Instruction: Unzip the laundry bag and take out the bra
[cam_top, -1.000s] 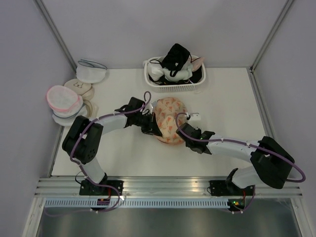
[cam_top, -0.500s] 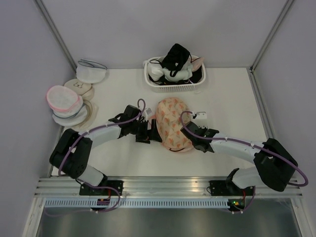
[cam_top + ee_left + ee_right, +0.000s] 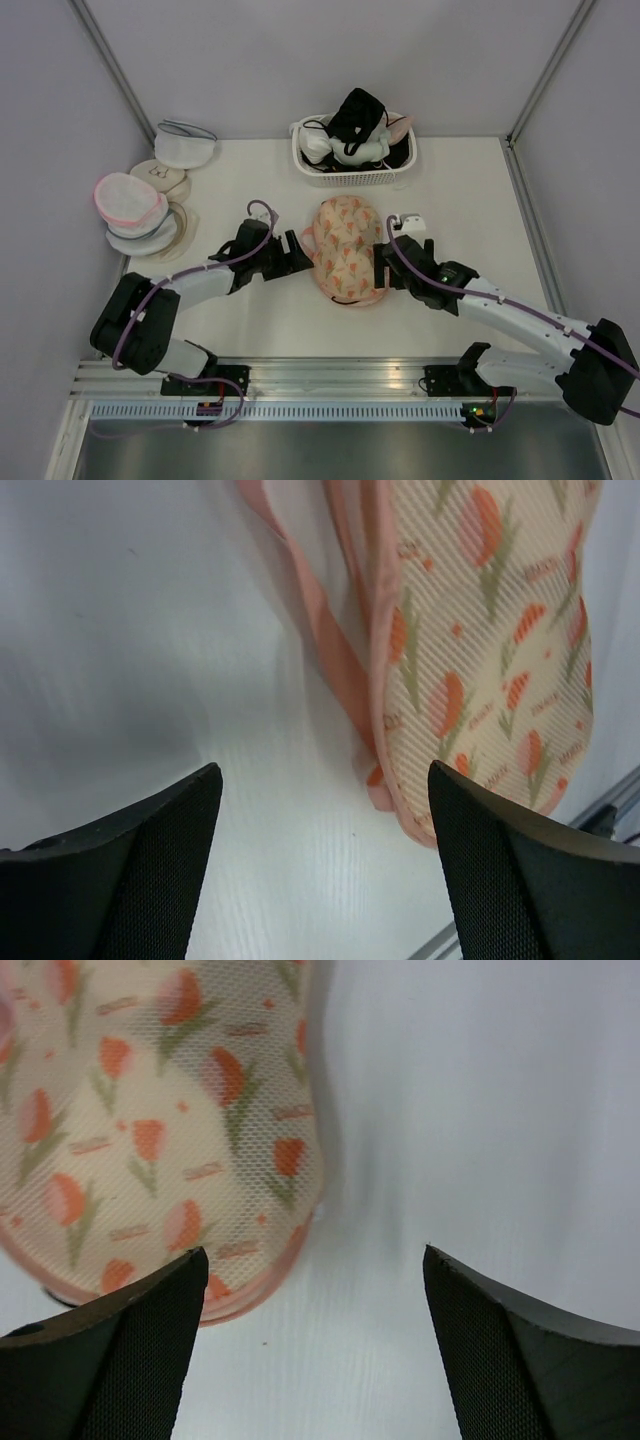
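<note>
The laundry bag (image 3: pixel 348 250) lies flat on the white table, cream with orange flowers and peach edging. My left gripper (image 3: pixel 298 253) stands open just left of it, not touching. My right gripper (image 3: pixel 386 263) stands open just right of it. The left wrist view has the bag (image 3: pixel 490 650) up at the right, a peach strip along its edge, and its lower edge reaching between the left gripper (image 3: pixel 325 772) fingers. In the right wrist view the bag (image 3: pixel 160 1110) lies at the upper left, and the right gripper (image 3: pixel 314 1253) holds nothing. The bra is hidden.
A white basket (image 3: pixel 352 178) with black and whitish garments stands at the back, just behind the bag. Round mesh bags (image 3: pixel 130 200) are stacked at the left edge, with another (image 3: pixel 185 145) in the back left corner. Grey walls close in three sides.
Both grippers have opened and let go of the bag. It now lies flat, and the left arm has drawn back to its own side, while the right has risen.
</note>
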You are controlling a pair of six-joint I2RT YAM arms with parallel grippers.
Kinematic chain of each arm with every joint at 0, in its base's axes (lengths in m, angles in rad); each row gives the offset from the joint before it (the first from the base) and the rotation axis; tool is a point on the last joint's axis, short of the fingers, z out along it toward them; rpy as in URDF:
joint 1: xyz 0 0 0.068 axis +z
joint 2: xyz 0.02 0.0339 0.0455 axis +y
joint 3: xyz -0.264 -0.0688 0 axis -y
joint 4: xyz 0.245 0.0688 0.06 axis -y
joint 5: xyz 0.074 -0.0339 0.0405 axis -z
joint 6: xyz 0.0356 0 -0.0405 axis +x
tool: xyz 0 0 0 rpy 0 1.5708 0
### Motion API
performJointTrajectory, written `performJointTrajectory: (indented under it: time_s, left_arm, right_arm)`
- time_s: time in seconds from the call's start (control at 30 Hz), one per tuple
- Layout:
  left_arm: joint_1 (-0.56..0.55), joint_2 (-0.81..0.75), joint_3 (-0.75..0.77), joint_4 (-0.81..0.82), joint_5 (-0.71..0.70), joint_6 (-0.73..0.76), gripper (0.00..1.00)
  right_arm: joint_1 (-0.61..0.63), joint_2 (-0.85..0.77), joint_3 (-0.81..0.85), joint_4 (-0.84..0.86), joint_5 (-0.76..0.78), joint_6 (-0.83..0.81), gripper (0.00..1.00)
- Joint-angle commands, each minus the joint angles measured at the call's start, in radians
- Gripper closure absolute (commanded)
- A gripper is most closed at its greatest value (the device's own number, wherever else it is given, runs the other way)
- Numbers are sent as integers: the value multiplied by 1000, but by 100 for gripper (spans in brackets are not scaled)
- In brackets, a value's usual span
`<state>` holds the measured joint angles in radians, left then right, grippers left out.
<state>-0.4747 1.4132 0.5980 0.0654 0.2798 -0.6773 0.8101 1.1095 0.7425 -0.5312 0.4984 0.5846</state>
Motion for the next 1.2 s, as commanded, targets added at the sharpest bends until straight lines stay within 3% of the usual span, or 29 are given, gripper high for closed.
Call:
performJointTrajectory:
  time_s: [0.0,0.17,0.33,0.73,1.17]
  left_arm:
    - [28,38,-7,137,-79,-56,14]
    - [30,-22,-58,160,-105,-97,17]
    - [38,-146,-113,71,-163,-119,18]
    - [38,-424,-262,4,-195,-232,19]
    - [38,-428,-294,36,-146,-242,18]
  right_arm:
    - [9,9,34,169,-197,-111,9]
    - [9,120,109,269,-325,-140,20]
    - [23,298,240,300,-327,-157,28]
    - [95,723,567,212,-177,-146,43]
    - [162,980,828,-4,89,-112,46]
